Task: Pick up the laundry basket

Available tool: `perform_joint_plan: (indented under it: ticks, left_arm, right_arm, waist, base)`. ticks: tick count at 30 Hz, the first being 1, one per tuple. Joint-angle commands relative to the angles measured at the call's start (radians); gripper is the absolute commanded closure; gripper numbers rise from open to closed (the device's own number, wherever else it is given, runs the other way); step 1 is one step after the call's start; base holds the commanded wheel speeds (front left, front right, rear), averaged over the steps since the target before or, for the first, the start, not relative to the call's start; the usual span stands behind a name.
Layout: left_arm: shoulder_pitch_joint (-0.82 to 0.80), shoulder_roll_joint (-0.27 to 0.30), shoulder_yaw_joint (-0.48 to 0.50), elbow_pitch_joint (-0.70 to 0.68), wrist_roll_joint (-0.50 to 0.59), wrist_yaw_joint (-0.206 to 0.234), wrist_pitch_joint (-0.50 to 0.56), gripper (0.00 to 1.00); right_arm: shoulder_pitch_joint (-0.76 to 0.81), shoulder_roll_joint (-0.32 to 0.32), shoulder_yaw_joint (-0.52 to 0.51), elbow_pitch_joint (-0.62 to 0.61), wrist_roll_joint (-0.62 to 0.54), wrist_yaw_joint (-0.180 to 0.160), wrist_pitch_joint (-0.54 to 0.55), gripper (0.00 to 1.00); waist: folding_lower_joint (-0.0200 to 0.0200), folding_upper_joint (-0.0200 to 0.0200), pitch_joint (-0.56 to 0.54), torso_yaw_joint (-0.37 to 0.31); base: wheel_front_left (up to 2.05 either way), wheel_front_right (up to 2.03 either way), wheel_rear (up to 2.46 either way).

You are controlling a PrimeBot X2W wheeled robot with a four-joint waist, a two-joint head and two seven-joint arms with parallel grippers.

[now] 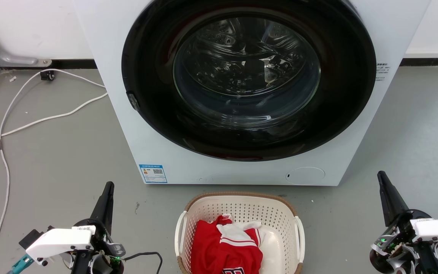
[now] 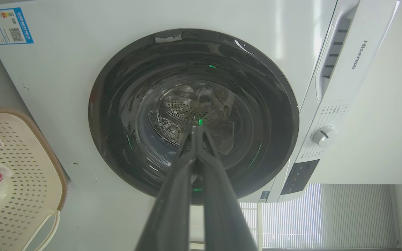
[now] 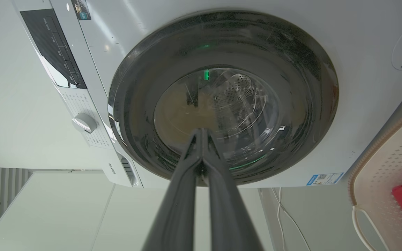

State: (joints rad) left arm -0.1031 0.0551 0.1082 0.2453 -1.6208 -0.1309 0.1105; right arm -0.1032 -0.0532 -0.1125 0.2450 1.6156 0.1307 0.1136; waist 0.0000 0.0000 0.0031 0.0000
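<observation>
The laundry basket (image 1: 242,203) stands on the grey floor in front of the washing machine, cream and perforated with a brown rim and white side handles, holding red and white clothes (image 1: 228,243). My left gripper (image 1: 108,185) is shut and empty, well to the basket's left, fingers pointing toward the machine. My right gripper (image 1: 381,175) is shut and empty, well to the basket's right. The basket (image 2: 23,167) sits at the left edge of the left wrist view, beyond the left gripper (image 2: 196,128). In the right wrist view the basket (image 3: 382,167) is at the right edge, apart from the right gripper (image 3: 201,130).
A white washing machine (image 1: 135,125) with a dark round glass door (image 1: 247,82) stands just behind the basket. White cables (image 1: 4,160) trail over the floor at the left. Bare grey floor lies on both sides of the basket.
</observation>
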Motion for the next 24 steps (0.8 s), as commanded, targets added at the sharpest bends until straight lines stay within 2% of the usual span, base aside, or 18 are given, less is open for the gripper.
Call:
perform_joint_plan:
  ticks: [1, 24]
  left_arm:
    - [-0.011, -0.001, 0.003, 0.002, 0.006, -0.002, 0.001, 1.00]
    - [-0.011, -0.002, 0.005, 0.002, 0.008, -0.002, 0.003, 1.00]
  right_arm:
    - [-0.011, 0.002, -0.001, 0.001, -0.003, 0.000, 0.002, 1.00]
    - [-0.011, 0.003, -0.002, 0.001, -0.004, 0.000, 0.003, 1.00]
  waist:
    - [0.0000, 0.0000, 0.000, 0.000]
    - [0.0000, 0.0000, 0.000, 0.000]
  base:
    - [0.00, 0.00, 0.00]
    - [0.00, 0.00, 0.00]
